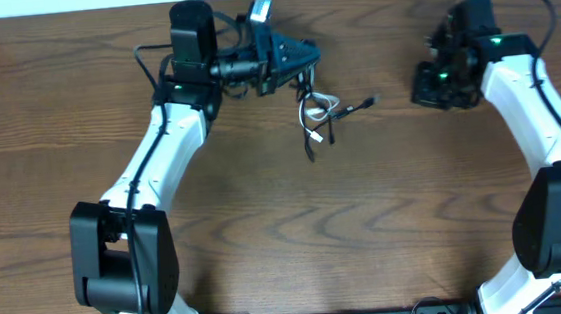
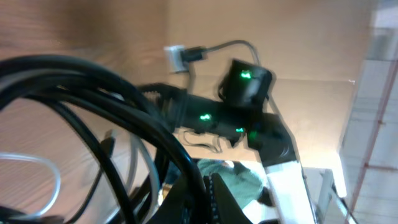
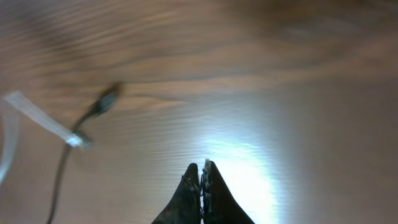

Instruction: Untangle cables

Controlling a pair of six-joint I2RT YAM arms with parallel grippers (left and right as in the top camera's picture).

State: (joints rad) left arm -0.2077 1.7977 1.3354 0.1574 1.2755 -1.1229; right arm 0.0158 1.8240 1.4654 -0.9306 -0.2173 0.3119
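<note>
- Several short cords in one small tangle near the middle of the bench's far edge: thin white cord (image 1: 326, 100) and thin black cords (image 1: 357, 105).
- One thin black cord's small plug end pokes out of the tangle toward the right edge.
- Left gripper (image 1: 298, 63) is at the far side of the tangle, with strands running up to it.
- The wrist view is blurred, with black cords hanging from its jaws. It is clenched.
- Right gripper (image 3: 202, 180) is clenched on nothing, tips touching. It sits over the bare brown wood-grain bench (image 1: 284, 207) toward the far right corner, well apart from the tangle.
</note>
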